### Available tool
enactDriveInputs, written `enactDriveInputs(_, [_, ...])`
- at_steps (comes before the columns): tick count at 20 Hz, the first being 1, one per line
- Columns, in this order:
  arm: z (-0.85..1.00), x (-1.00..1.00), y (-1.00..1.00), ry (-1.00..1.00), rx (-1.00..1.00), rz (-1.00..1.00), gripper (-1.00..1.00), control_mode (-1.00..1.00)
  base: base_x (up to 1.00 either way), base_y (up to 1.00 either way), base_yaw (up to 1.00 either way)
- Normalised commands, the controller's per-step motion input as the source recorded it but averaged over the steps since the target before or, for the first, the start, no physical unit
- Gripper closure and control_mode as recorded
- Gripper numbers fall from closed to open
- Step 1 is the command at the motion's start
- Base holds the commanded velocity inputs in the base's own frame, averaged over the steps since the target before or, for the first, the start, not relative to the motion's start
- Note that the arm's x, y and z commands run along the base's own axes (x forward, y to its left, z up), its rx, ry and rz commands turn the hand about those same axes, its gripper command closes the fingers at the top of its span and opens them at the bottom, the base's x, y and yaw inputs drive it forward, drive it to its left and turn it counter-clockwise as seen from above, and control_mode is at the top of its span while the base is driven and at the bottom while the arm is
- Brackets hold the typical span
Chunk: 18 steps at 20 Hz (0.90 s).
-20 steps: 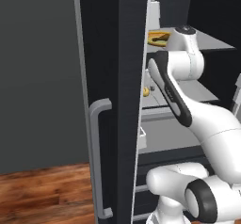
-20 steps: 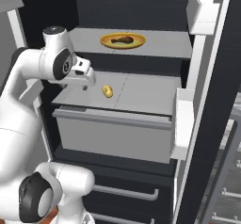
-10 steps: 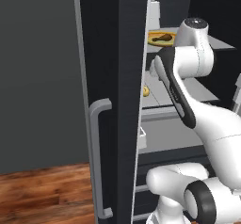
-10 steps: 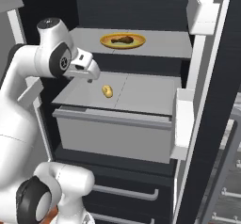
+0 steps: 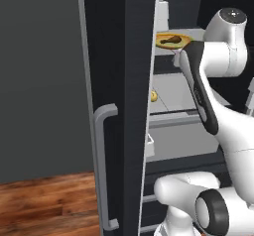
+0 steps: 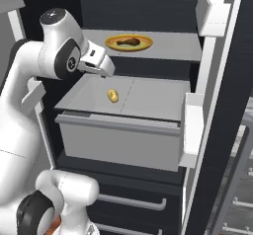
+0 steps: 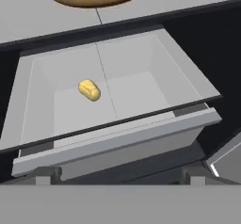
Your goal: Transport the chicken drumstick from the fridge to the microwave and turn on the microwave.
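A: Fridge (image 6: 217,130) standing wide open, black door (image 5: 124,106) swung out at the left with its long grey bar handle (image 5: 101,165) facing the room.

B: And up on the light grey shelf (image 6: 173,44), a yellow plate (image 6: 129,43) carrying the chicken drumstick (image 6: 127,42). Golden-brown, lying flat, well inside the plate's rim.

A: Same plate spotted from the left base view too, drumstick pointing across it. In the hand view, just the near rim of that plate at the top edge, dark meat poking in above it.

B: End effector (image 6: 101,63) hanging in front of the shelf, left of the plate and a little lower. Fingers spread wide apart, nothing between them. No contact with plate or drumstick.

A: Below, grey drawer (image 7: 117,138) pulled out. Sitting on the see-through shelf above it, one small round yellow food item (image 7: 89,90), left of the centre seam, clear of every wall.

B: Same yellow lump from the right base view, resting just under the hand.

A: Wooden floor (image 5: 44,200) showing at the lower left, outside the door.
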Motion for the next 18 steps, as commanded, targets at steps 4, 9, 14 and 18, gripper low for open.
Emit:
enactDriveInputs(4, [0.63,0.0,-0.28,0.0,0.09,-0.13,-1.0,-1.0,0.0,0.0,0.0])
enactDriveInputs(9, [0.36,0.02,-0.11,0.0,0.07,-0.11,-1.0,-1.0,0.0,0.0,0.0])
enactDriveInputs(14, [0.04,0.22,-0.01,0.0,0.03,-0.04,-1.0,-1.0,0.0,0.0,0.0])
enactDriveInputs(18, [0.03,0.18,0.0,-0.09,0.0,-0.03,-1.0,-1.0,0.0,0.0,0.0])
